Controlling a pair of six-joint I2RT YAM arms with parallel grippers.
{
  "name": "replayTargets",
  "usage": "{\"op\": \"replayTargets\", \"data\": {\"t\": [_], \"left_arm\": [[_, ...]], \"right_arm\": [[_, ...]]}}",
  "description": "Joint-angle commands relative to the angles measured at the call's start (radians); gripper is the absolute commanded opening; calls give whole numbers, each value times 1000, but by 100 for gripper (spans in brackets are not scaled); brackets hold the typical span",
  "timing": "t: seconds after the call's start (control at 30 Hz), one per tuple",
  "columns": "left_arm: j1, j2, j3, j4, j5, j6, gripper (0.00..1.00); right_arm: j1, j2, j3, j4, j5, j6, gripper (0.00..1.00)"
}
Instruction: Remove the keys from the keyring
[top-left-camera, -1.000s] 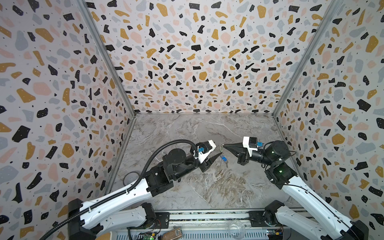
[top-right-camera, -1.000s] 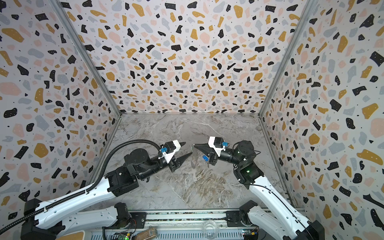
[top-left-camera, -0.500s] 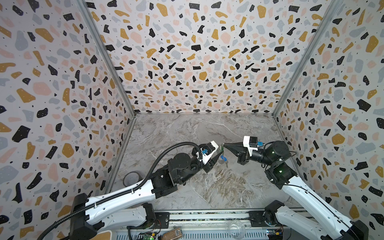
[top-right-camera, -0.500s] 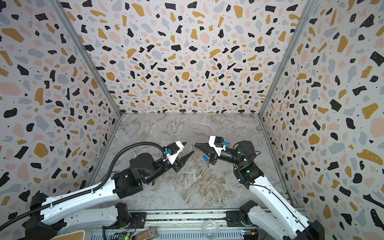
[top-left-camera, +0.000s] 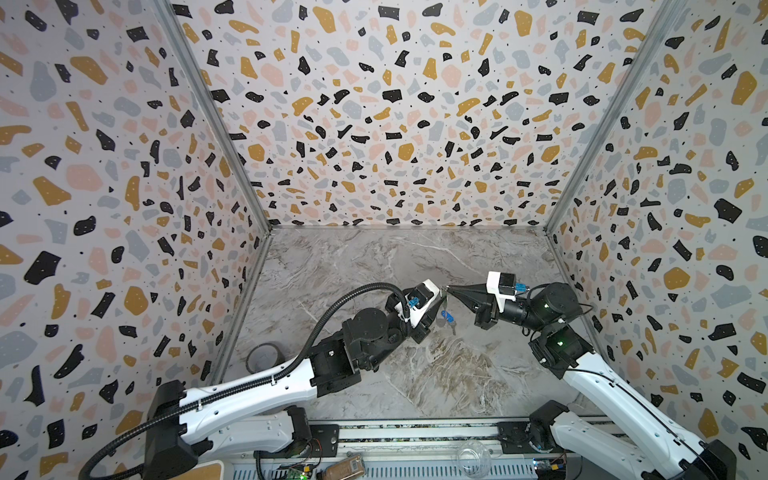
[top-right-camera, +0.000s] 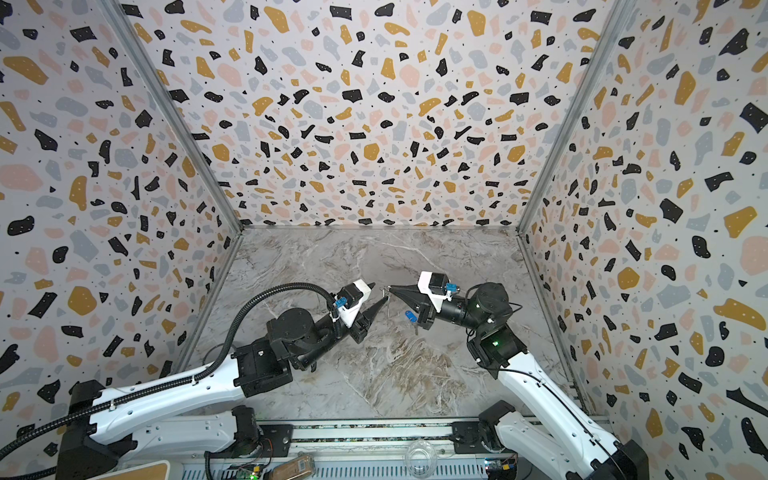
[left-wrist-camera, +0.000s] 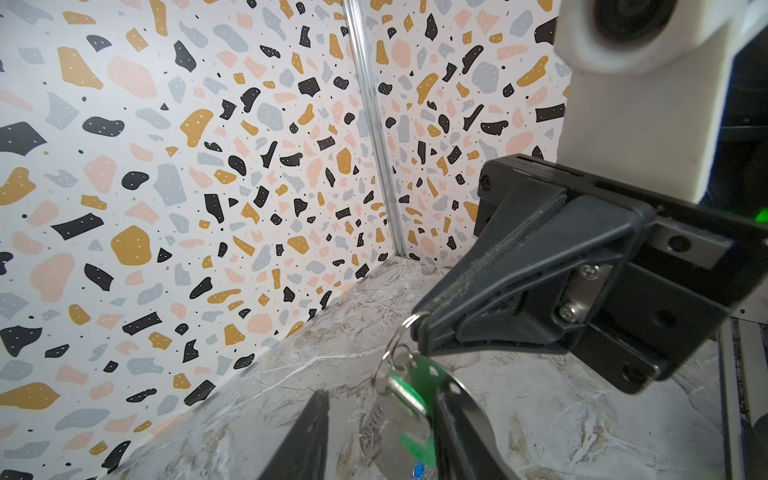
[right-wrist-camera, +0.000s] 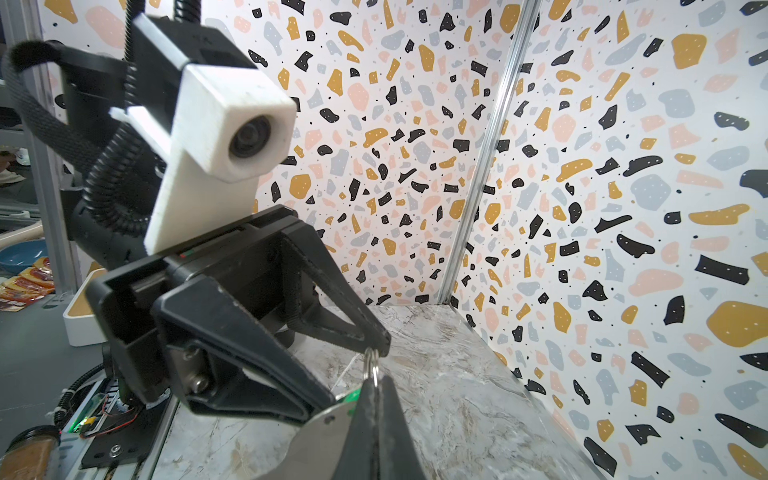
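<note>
left wrist view: keyring (left-wrist-camera: 395, 365) pinched in right gripper (left-wrist-camera: 419, 326).

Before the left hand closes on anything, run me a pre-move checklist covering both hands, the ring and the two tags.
1. Right hand shut on the metal ring: ok.
2. Left hand jaws apart, with room to close: ok.
3. Green tag lying between the left fingers: ok in the left wrist view.
4. Left fingers touching the green tag: cannot tell.
5. Blue tag lying on the table, off the ring: ok in both top views.
6. Tags freed from the metal ring: not ok; the green one still hangs below it.
</note>
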Motion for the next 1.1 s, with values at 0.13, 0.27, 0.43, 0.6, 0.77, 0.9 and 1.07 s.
{"op": "replayTargets", "data": {"t": [0.13, 0.27, 0.43, 0.6, 0.77, 0.9, 1.07], "left_arm": [[-15, 13, -7, 87, -10, -14, 39], [-18, 22, -1, 82, -20, -12, 32], [-15, 3, -29, 77, -91, -20, 15], [17, 22, -47, 49, -23, -53, 17], [58, 68, -52, 80, 102, -96, 18], [102, 89, -47, 57, 160, -115, 20], [194, 67, -47, -24, 232, -117, 36]], "right_arm": [[-3, -25, 1, 53, 17, 17, 0], [-3, -25, -1, 55, 20, 14, 0], [-4, -24, -5, 35, 37, 9, 0], [-24, -19, -25, 92, 28, 40, 0], [-43, -7, -32, 121, 11, 63, 0], [-84, -7, -47, 131, 3, 82, 0], [-138, -23, -63, 63, 8, 57, 0]]}}
